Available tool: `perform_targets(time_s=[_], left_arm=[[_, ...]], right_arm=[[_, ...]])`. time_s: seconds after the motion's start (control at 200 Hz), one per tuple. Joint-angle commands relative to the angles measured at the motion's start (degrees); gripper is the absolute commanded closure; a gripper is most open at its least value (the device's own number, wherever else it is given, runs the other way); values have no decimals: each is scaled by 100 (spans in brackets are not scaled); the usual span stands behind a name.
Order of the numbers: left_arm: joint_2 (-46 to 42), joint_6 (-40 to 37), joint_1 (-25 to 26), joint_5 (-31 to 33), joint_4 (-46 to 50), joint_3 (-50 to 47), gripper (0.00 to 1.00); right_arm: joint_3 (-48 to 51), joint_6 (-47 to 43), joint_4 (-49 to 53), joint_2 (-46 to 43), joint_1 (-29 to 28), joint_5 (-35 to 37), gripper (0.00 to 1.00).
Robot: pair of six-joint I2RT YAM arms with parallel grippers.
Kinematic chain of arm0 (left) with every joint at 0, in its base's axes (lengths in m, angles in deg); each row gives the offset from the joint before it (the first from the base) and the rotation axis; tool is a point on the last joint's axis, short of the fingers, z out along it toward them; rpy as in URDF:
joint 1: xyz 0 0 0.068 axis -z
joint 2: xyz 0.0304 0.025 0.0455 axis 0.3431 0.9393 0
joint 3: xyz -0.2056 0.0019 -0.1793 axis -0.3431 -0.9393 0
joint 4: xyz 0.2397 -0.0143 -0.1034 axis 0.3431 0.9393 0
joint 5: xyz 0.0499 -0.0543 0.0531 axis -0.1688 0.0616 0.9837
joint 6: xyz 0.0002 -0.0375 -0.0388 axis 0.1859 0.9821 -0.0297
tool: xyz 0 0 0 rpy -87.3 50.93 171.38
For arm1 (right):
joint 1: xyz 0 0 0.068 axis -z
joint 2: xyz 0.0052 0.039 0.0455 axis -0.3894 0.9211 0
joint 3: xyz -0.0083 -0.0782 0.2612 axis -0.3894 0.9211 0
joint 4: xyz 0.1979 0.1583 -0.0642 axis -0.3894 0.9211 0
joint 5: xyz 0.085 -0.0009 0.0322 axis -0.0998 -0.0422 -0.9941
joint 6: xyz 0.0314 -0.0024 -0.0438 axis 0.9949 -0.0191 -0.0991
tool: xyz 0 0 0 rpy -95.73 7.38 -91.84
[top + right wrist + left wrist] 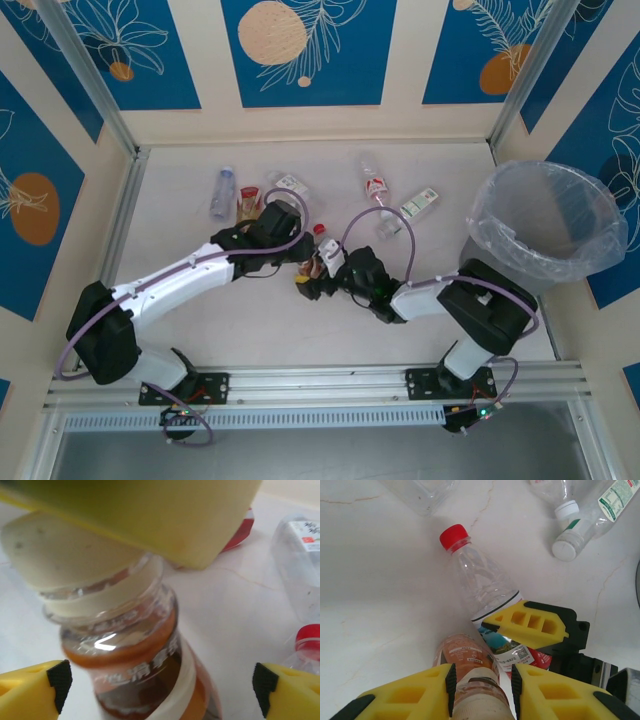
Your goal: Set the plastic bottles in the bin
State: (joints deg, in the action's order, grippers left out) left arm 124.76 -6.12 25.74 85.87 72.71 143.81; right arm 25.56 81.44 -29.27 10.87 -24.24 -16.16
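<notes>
Pale marbled bench [250, 335] enclosed by cream walls [400, 120] carrying blue panels [300, 50] with leaf and circle motifs; a metal rail [320, 380] runs along the near edge, with both arm bases bolted to it. Bin [500, 245]: a round basket lined with crinkled clear plastic, at the far right of the bench, well apart from both pincers.

Left arm extends from its base to the bench centre. The left pincer [482, 680] is clamped on the neck of an orange-brown bottle [470, 655]; its yellow fingers [415, 695] press on either side just below the cream cap [60, 550]. Whether the bottle rests on the bench or is lifted cannot be told.

Right pincer [162, 681] is spread wide and holds nothing; its black-tipped yellow fingers stand on either side of the same bottle's labelled body, apart from it. In the left wrist view, one right finger [525, 625] lies across the labelled waist of a red-capped clear bottle [480, 580]; this bottle lies on its side just beside the orange-brown bottle, and contact with the finger cannot be told.

Other plastic bottles [290, 184] lie scattered on the far half of the bench; among them are a blue-capped bottle [222, 192], a red-labelled bottle [375, 186] and a green-and-white-labelled bottle [421, 203], the last nearest the bin.
</notes>
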Motion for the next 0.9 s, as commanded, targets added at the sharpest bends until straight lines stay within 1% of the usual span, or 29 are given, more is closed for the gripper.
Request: perform_targets(time_s=[0.0, 0.06, 0.16, 0.33, 0.445, 0.57, 0.725, 0.82, 0.895], left_arm=[[119, 122, 20, -459, 263, -206, 65], [87, 196, -10, -547, 201, -251, 65], [8, 315, -11, -678, 62, -312, 65], [-149, 345, -23, -806, -95, -339, 65], [-215, 342, -47, -870, -166, -339, 65], [-237, 359, -91, -961, -203, -330, 65], [-333, 313, -166, -1000, -136, -290, 63], [-494, 251, -252, -1016, -120, -295, 60], [-654, 224, -319, -1023, -119, -313, 56]], right_arm=[[-144, -176, -709, 345, -98, 417, 10], [-195, -321, -851, 489, -186, 593, 16], [-200, -544, -1039, 543, -298, 816, 25], [-122, -544, -900, 327, -319, 682, 31], [-37, -534, -888, 215, -328, 635, 38], [13, -543, -826, 143, -337, 615, 52], [16, -482, -618, -51, -345, 550, 54], [14, -415, -402, -209, -347, 485, 58], [46, -377, -238, -344, -339, 444, 61]])
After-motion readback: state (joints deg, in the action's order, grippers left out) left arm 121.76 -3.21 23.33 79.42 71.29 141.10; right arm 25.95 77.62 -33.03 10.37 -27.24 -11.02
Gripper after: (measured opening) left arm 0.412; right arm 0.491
